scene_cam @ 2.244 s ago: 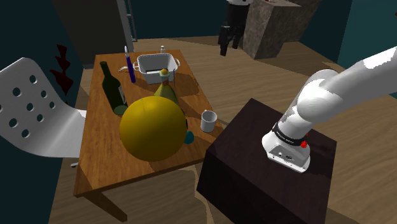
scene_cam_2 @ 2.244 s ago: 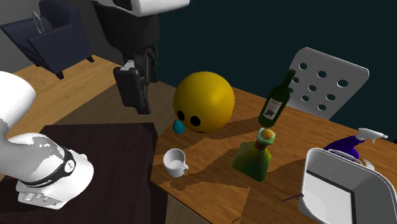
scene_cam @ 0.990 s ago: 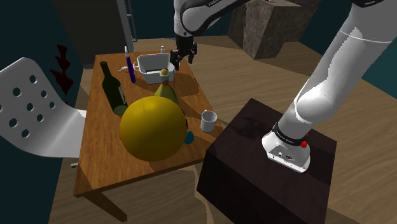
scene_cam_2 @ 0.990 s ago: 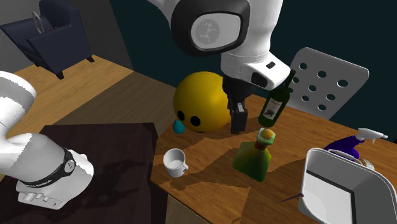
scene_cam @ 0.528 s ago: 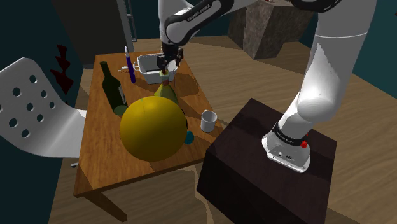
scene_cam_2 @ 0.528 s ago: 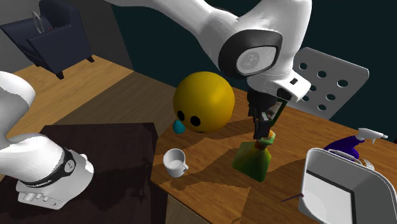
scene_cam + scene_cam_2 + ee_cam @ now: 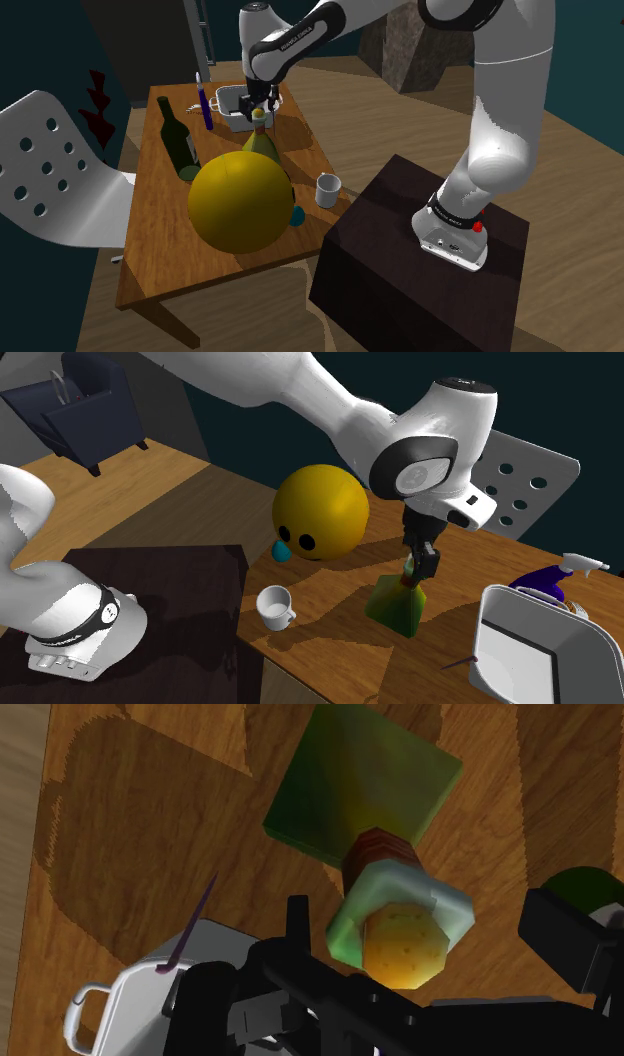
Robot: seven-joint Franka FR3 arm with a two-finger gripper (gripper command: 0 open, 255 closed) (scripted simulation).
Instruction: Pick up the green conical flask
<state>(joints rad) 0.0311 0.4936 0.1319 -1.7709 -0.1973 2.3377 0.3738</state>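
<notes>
Green conical flask [image 7: 398, 604] stands upright on the wooden surface [image 7: 150, 250], between the yellow ball [image 7: 240, 203] and the pale tub [image 7: 530, 652]. Your pincer [image 7: 430, 944] has dropped since half a second ago and now straddles the stoppered neck. The wrist view gives the gaps: fingers [image 7: 565, 939] apart, clear of the neck. From the shoulder view you cannot tell that.

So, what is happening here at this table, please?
The white Franka arm has its black gripper down at the neck of the green conical flask, which stands upright on the wooden table beside a big yellow ball. In the wrist view the fingers stand apart on either side of the orange stopper, so the flask is not gripped yet.
</notes>
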